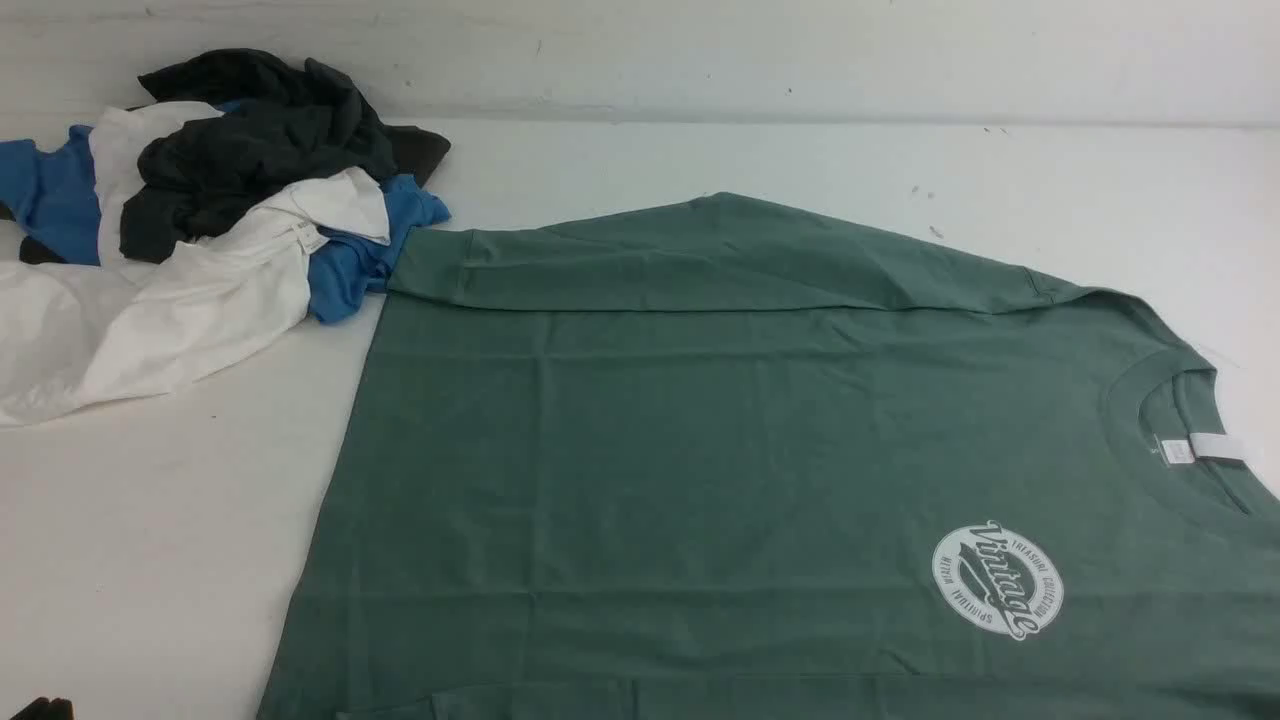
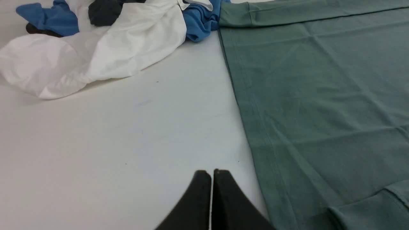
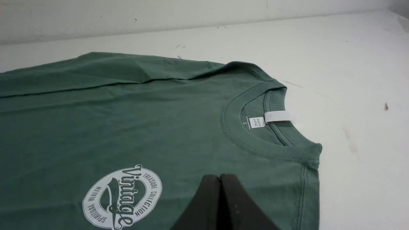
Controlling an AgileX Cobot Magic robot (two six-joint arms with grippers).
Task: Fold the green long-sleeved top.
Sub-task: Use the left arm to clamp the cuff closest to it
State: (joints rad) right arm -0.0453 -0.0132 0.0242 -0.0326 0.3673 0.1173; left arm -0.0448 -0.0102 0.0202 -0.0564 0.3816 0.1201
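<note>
White table (image 1: 150,560), green long-sleeved top (image 1: 700,450) lying flat — your left gripper (image 2: 212,172) and right gripper (image 3: 220,176) are pressed closed, empty; spread them, then pinch the six-o'clock edge.

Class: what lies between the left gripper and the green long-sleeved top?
Between left gripper and green top: only bare white table, seen in the left wrist view.

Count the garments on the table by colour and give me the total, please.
Green long-sleeved top, spread flat: 1
Blue garment: at least 1
White garment: at least 1
Black garment: at least 1
Total: at least 4. The blue, white and black ones lie crumpled together, so more may be hidden.
</note>
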